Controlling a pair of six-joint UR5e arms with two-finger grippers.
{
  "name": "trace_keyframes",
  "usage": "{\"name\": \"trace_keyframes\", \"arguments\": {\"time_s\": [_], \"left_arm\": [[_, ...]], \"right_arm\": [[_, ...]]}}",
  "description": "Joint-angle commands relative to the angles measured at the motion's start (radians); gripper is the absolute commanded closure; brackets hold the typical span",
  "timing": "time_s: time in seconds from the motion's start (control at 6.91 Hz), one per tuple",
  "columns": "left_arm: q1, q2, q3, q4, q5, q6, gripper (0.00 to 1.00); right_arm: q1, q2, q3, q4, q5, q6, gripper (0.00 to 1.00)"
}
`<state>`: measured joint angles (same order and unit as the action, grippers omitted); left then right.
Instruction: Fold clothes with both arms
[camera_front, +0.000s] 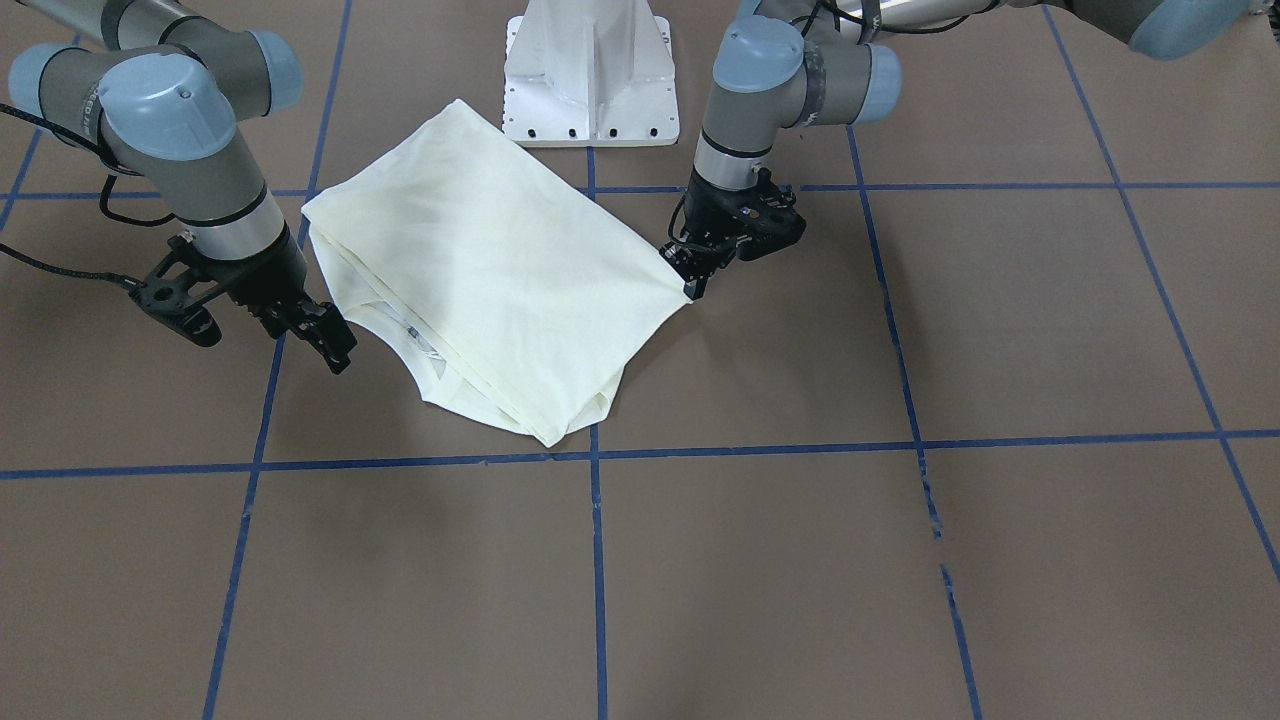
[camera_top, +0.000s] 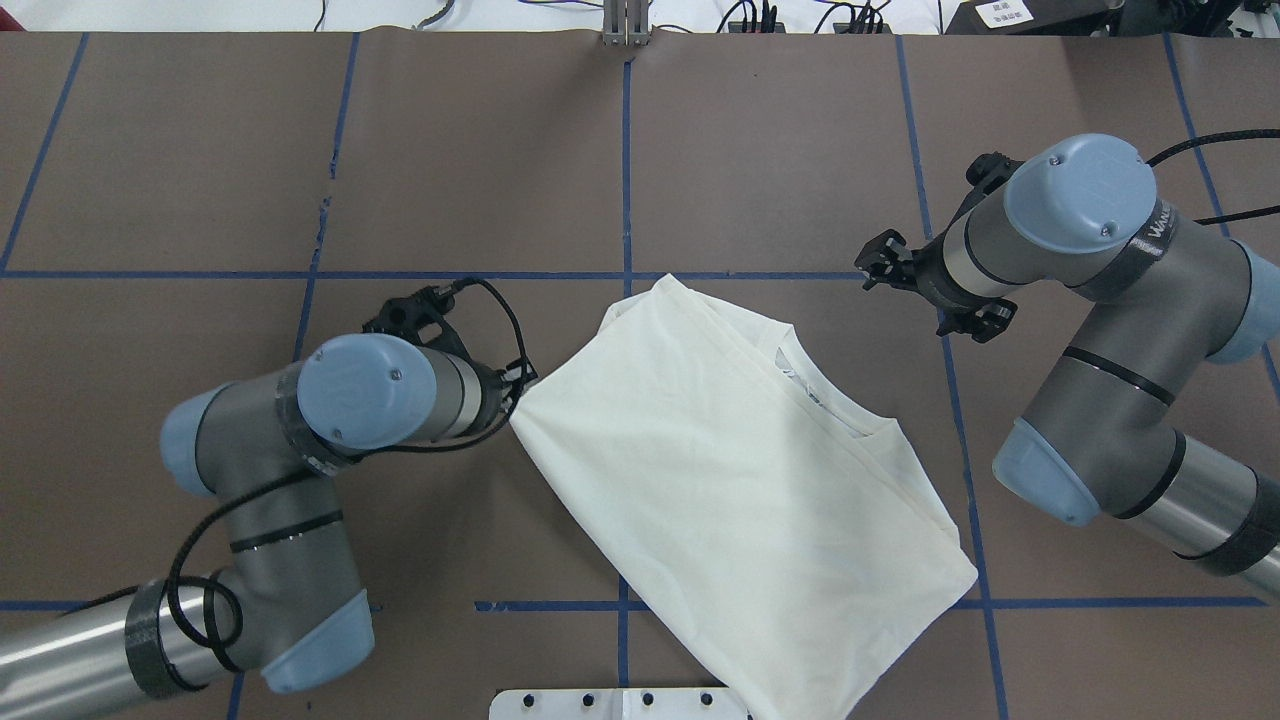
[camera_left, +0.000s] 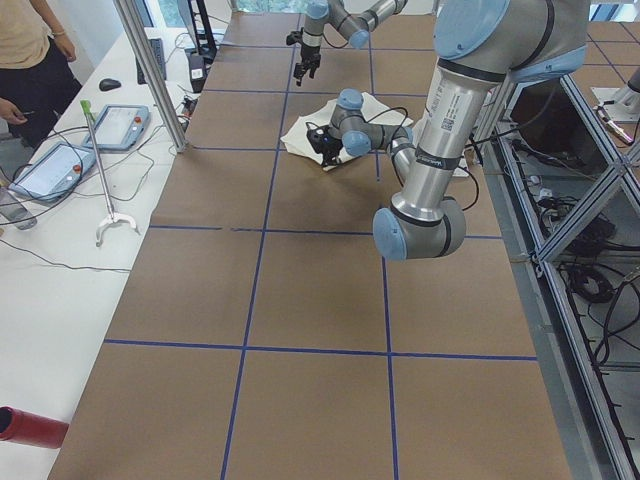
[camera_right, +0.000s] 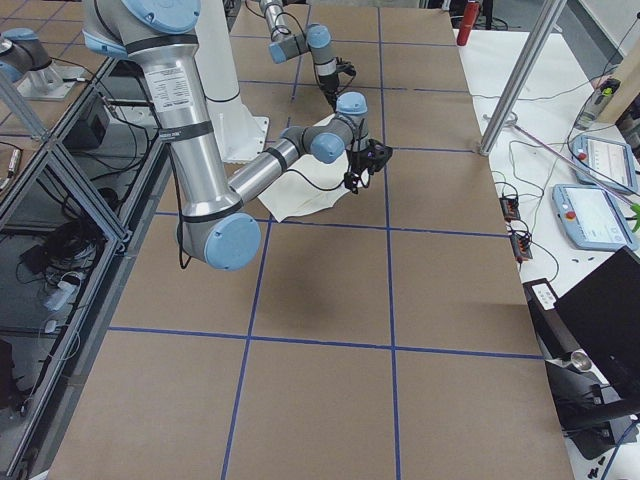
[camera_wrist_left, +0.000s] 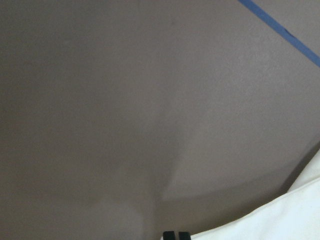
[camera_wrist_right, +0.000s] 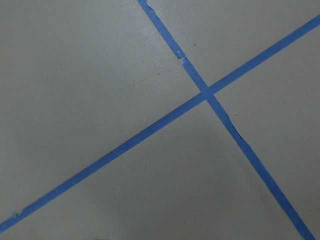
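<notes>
- Reading the front-facing view as a clock centred on the T-shirt (camera_front: 490, 265), the nearest part is the shirt's own pointed corner at 6 o'clock, close to a blue tape line (camera_front: 400, 463) on the brown table (camera_front: 800, 580)
- The shirt lies plain side up, folded into a rough oblong set slantwise; several layers show along the near edge, and the collar (camera_front: 405, 335) peeps out at about 8 o'clock
- Just beside that collar, also at 8 o'clock, the right gripper (camera_front: 265, 338) hangs with its fingers spread and nothing between them; it is near the cloth but apart from it, and its wrist view shows only tape and table
- Farther back, at 3 o'clock, the left gripper (camera_front: 692, 283) has its fingers pressed together on the shirt's corner, low over the table; its wrist view shows the two tips side by side with cream cloth next to them
- Farthest, at 12 o'clock, the white pedestal base (camera_front: 590, 90) stands just beyond the shirt's far corner
- The step in hand looks like turning the shirt on the table, since one corner is held and the collar end is not
- To do it well, I would keep the right gripper open and clear of the cloth while the left one drags the corner
- I would draw the held corner toward the front camera, low over the table, so the shirt swings round, and then let go
</notes>
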<state>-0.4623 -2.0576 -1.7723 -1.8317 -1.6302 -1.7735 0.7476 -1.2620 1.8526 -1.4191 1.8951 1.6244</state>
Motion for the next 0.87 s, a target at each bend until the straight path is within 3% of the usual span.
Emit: {"name": "trace_keyframes", "arguments": {"time_s": [0.0, 0.29, 0.58, 0.72], "left_arm": [[-0.189, -0.044, 0.101, -0.058, -0.007, 0.135, 1.00], [-0.292, -0.287, 0.468, -0.280, -0.008, 0.140, 1.00], [-0.337, -0.415, 0.702, -0.430, -0.008, 0.163, 1.00], [-0.337, -0.414, 0.730, -0.475, -0.007, 0.178, 0.70]], "right_arm": [[-0.001, 0.006, 0.007, 0.005, 0.001, 0.002, 0.00], [-0.001, 0.003, 0.000, 0.141, 0.002, 0.017, 0.00], [-0.025, 0.007, 0.011, 0.143, 0.005, 0.047, 0.00], [-0.068, 0.048, 0.011, 0.143, -0.004, 0.093, 0.00]]}}
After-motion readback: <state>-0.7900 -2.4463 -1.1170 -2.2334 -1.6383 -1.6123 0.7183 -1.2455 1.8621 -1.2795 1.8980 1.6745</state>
